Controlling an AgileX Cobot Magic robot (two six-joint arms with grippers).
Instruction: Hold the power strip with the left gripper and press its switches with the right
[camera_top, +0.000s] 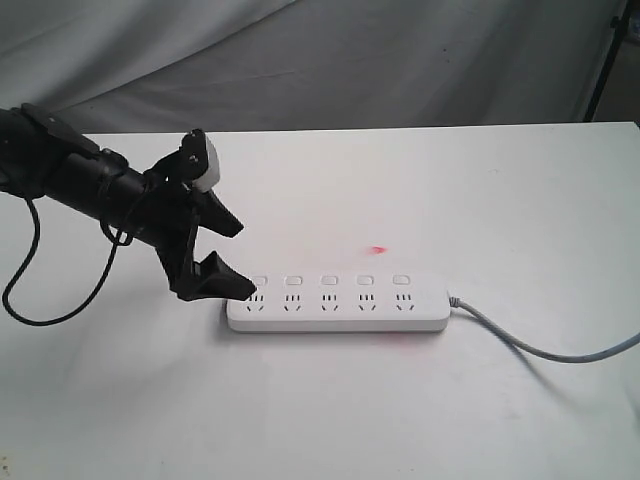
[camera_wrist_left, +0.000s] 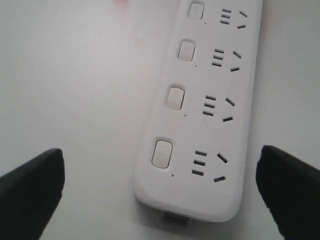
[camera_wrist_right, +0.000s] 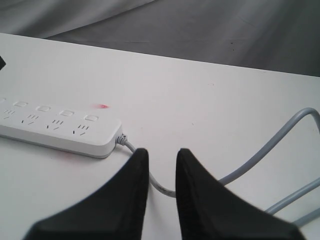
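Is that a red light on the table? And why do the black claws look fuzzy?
Exterior view: a faint red glow on the table behind the power strip, source unseen. Left wrist view: the left gripper's fingers are blurred, likely too close. Right wrist view: right gripper likewise soft-edged.

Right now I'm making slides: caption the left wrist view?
Left gripper, fingers wide open, straddles one end of the white power strip without touching it.
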